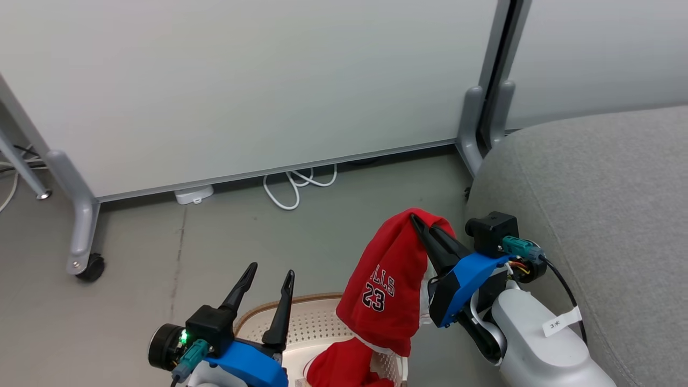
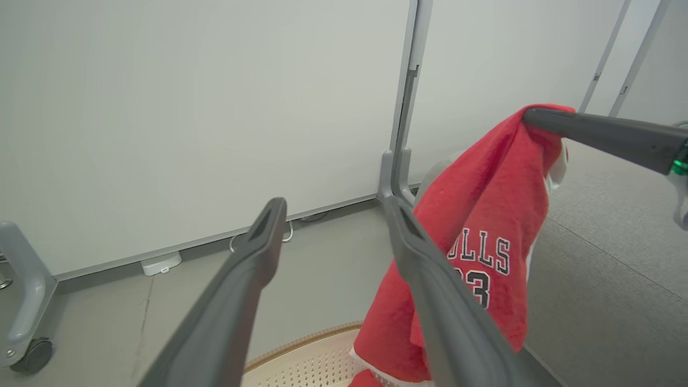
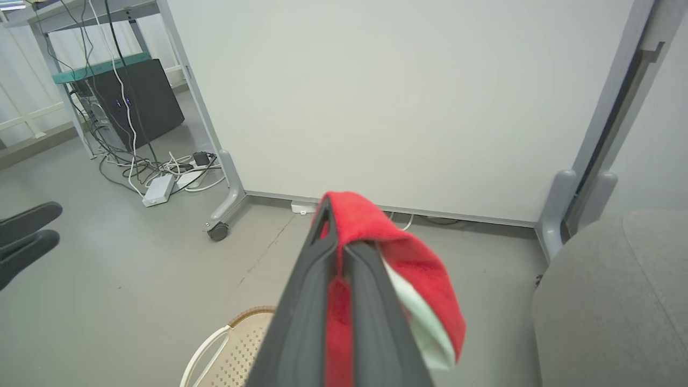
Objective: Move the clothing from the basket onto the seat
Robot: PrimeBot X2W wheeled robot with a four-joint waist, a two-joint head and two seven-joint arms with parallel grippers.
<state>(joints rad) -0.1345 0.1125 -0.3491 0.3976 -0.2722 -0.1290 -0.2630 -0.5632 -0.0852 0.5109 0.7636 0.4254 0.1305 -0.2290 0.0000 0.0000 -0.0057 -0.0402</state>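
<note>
- right gripper (image 1: 415, 217): jaws clamped on 1 red garment (image 1: 384, 279), which hung over the basket (image 1: 317, 317) rim, just beside the seat (image 1: 591, 204) edge.
- left gripper (image 1: 271, 269): jaws open, empty.
- 2nd garment (image 1: 338, 368) lay in the basket.
- risk: tip-only pinch; a fast swing could drop it on the floor (image 1: 215, 242) short of the seat.

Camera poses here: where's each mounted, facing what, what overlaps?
Head: on the head, looking forward and down at basket, seat, floor; left gripper open, right gripper shut on red jersey.
Left wrist: on the left wrist, facing the white partition along its open jaws.
Right wrist: on the right wrist, facing that partition along its shut jaws.
Shared: both wrist views catch the jersey and basket.
</note>
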